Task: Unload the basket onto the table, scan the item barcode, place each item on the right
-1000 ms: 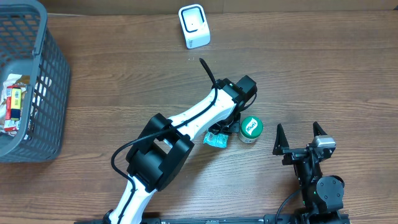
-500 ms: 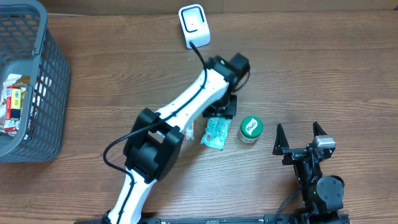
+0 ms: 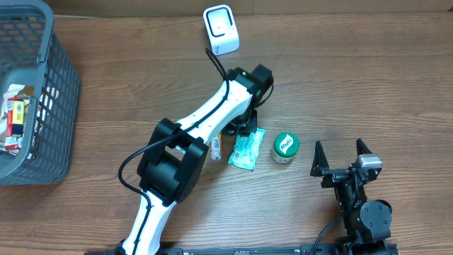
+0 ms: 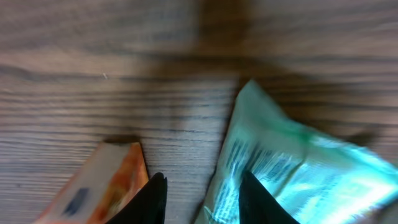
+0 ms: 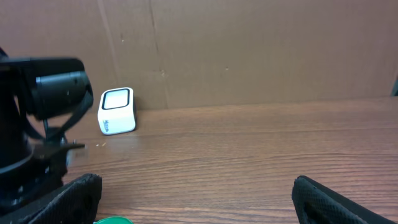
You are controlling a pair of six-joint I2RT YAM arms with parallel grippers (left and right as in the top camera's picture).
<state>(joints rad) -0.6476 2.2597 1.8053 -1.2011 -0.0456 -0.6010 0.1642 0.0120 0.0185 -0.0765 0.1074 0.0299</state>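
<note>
While your left arm [image 3: 205, 124] lies stretched across the table [image 3: 368, 71], the left gripper [image 4: 200, 190] hangs low over the wood. Its two black fingertips [image 4: 155, 199] stand a little apart, with bare table showing in the gap. You are holding nothing there.

You have two packets under that wrist. The one teal packet [image 3: 246, 150], the item to scan, lies flat on the table just right of the gap. One fingertip overlaps its near edge in the left wrist view, though you cannot tell whether it touches. The one orange packet [image 3: 215, 147] lies just left of the other fingertip, and the two packets are near each other but apart.

One green-lidded tub [image 3: 286, 146] stands upright just beside the teal packet, on its right.

You have one scanner [image 3: 221, 30], a small white box, standing near the far edge of the table, well apart from the packets.

One grey basket [image 3: 56, 99] sits at the far left. It holds a few small packets, too jumbled to count.

Your right gripper [image 3: 339, 152] rests at the near right edge, its jaws spread wide and empty, well apart from the tub.
</note>
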